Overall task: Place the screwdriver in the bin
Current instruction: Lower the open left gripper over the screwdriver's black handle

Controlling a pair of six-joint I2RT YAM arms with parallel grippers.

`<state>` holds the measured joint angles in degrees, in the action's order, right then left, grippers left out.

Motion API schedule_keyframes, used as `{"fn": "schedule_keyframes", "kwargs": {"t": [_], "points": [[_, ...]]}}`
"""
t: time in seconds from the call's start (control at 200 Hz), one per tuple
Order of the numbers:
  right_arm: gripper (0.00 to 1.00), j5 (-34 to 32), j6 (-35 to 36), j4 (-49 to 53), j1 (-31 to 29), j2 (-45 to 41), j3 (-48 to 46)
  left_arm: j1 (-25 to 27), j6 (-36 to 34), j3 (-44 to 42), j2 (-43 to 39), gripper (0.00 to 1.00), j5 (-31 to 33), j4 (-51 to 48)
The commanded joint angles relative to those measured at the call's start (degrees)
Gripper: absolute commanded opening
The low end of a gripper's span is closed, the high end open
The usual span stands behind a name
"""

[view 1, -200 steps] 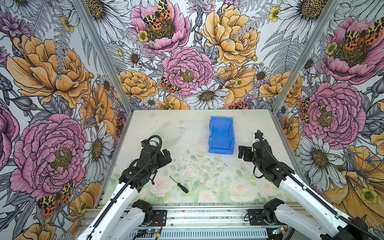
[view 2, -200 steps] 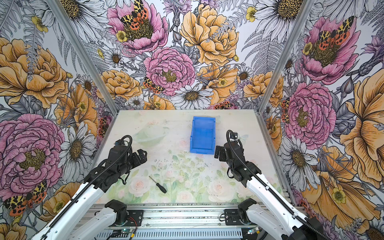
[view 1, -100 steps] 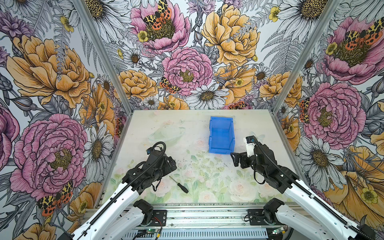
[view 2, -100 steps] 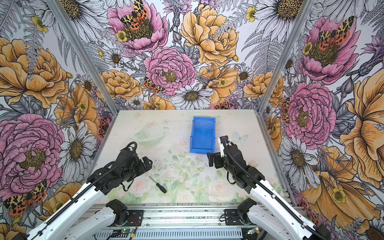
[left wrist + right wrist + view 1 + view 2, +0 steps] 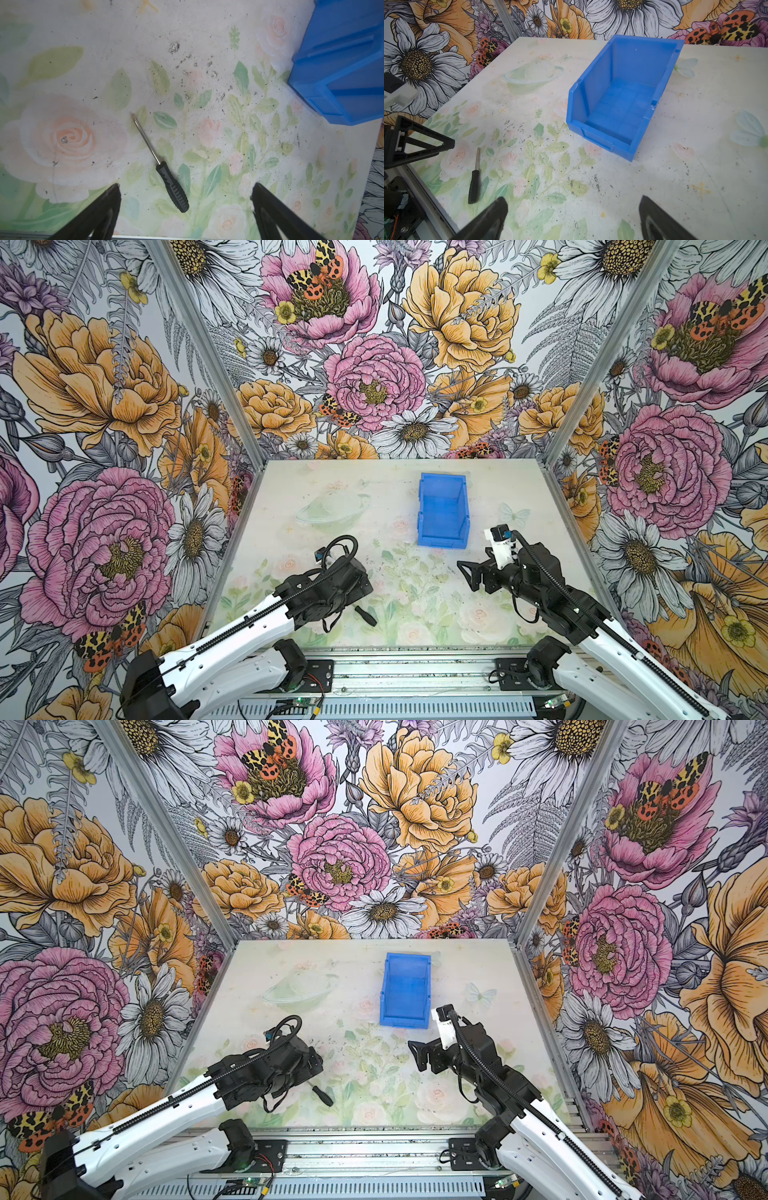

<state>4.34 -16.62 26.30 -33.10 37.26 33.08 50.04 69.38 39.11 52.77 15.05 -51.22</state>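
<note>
Left wrist view: the left gripper (image 5: 186, 186) hangs over the table (image 5: 83, 41) with its fingers spread wide and nothing in them. The screwdriver (image 5: 159, 164) lies flat just below it. The handle sits between the two fingertips, nearer one of them, and the shaft runs out ahead of the gripper at a slant.

That slant is the first risk, I judge. Jaws closing across a skewed handle would likely swivel it before they pinch, and a slim, rounded handle can roll or squirt out. The tool also sits very low, so a descent that stops short closes on air, while one too deep drives the fingertips into the tabletop. A pinch near the handle's butt would leave the long shaft sticking out, free to sag or to catch on a wall of the bin (image 5: 336, 68). The bin stands farther ahead and off to one side of the gripper, well apart from the tool. It looks like light plastic and could slide if knocked. The right gripper (image 5: 573, 200), also wide and empty, hovers near the bin's low front lip, so the carry could crowd it.

The screwdriver is small, with a black ribbed handle and a thin bright metal shaft. Its tip is too small to read.
</note>
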Motion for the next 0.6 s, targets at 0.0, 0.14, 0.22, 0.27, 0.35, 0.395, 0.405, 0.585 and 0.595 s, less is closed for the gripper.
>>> {"fn": "schedule_keyframes", "kwargs": {"t": [0.0, 0.14, 0.22, 0.27, 0.35, 0.395, 0.405, 0.585, 0.595], "points": [[0.99, 1.59, -0.05, -0.71, -0.72, 0.63, -0.31, 2.84, 6.3, -1.4, 1.07, 0.98, 2.86, -0.66], [0.99, 5.99, 0.83, -2.91, -0.88, -0.05, -0.82, 5.22, 10.3, -1.98, 3.72, 0.94, 4.46, -0.54], [1.0, 8.77, 0.91, -4.29, -0.92, -0.01, -1.78, 6.01, 10.75, -1.29, 5.96, 0.92, 4.55, -0.42], [0.99, 8.72, 0.98, -4.47, -0.93, 0.24, -2.08, 6.46, 10.79, -0.87, 7.4, 0.91, 4.31, -0.53], [0.99, 8.04, 1.04, -4.59, -0.91, 0.71, -2.14, 7.65, 12.13, -0.79, 8.93, 0.88, 4.19, -0.42], [0.99, 7.79, 0.89, -4.71, -0.95, 1.05, -2.19, 8.21, 12.81, -0.84, 9.77, 0.87, 4.45, -0.36], [0.99, 7.79, 0.93, -4.76, -0.92, 1.06, -2.15, 8.27, 12.97, -0.85, 9.91, 0.87, 4.46, -0.35], [0.99, 7.33, 0.89, -4.67, -0.99, 1.86, -2.15, 9.28, 12.68, 0.65, 14.72, 0.81, 3.51, 1.46], [0.99, 7.39, 0.89, -4.63, -0.99, 1.9, -2.15, 9.33, 12.74, 0.75, 15.08, 0.8, 3.43, 1.52]]}}
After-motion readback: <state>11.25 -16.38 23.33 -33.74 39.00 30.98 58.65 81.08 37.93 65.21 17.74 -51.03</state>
